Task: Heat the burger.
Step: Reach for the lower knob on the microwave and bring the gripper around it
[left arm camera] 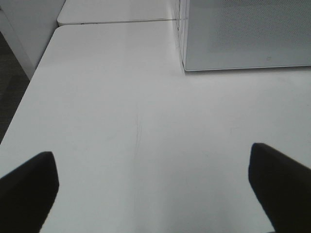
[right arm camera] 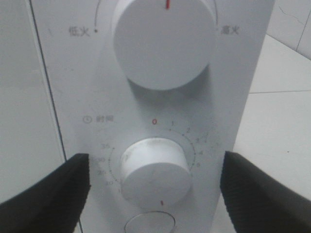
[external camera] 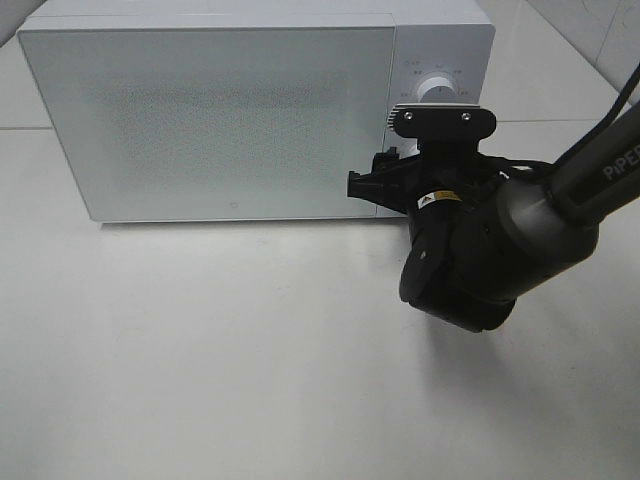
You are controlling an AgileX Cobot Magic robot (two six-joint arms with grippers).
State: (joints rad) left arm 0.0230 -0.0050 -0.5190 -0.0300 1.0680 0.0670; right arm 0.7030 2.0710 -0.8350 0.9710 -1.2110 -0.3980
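Microwave door point(external camera: 200, 120) closed; right tool point(right arm camera: 155, 191) straddles timer knob point(right arm camera: 154, 171).

Left gripper point(left arm camera: 155, 194) jaws wide apart over white table point(left arm camera: 97, 73); microwave point(left arm camera: 248, 34) sits on table well ahead of gripper, faint scratch point(left arm camera: 137, 131) on table between them

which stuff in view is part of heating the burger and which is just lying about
For the job: microwave, door shut; its timer knob, right gripper in front of it, jaws open; power knob.
Just there: table; left gripper, open.
The burger is not in view.
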